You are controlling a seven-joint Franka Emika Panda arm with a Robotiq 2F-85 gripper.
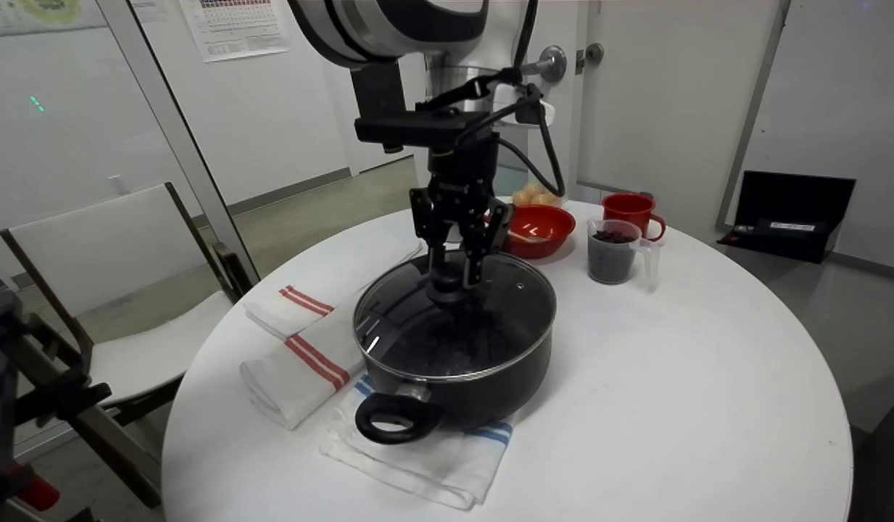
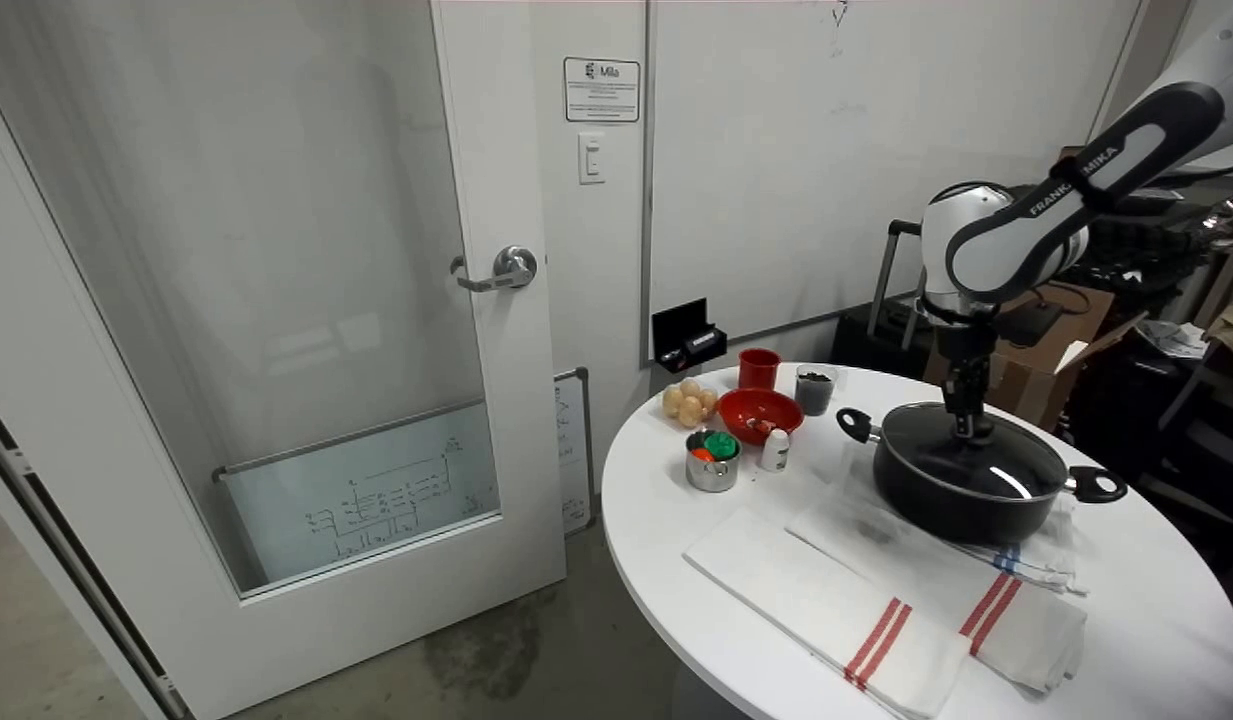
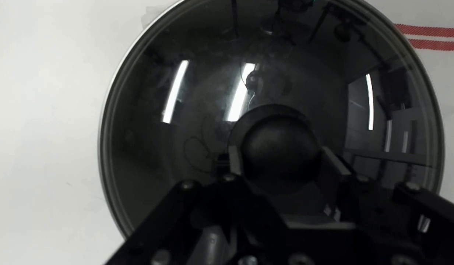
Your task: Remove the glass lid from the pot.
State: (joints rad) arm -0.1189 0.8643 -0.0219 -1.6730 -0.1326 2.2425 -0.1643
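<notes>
The glass lid (image 1: 454,330) sits on the pot (image 1: 483,395), near the middle of an exterior view. The gripper (image 3: 284,160) has its fingers (image 3: 235,161) on both sides of the black knob (image 3: 280,140); I can't tell whether they squeeze it. A loose or off-centre hold could let the knob slip and the lid drop; tilting might drag the pot across the towel (image 1: 425,460) beneath. On the white table (image 1: 693,391), a red bowl (image 1: 548,226), mug (image 1: 626,209) and measuring cup (image 1: 610,259) stand right of upper centre; a chair (image 1: 117,246) is at left, a door (image 1: 657,109) behind.
</notes>
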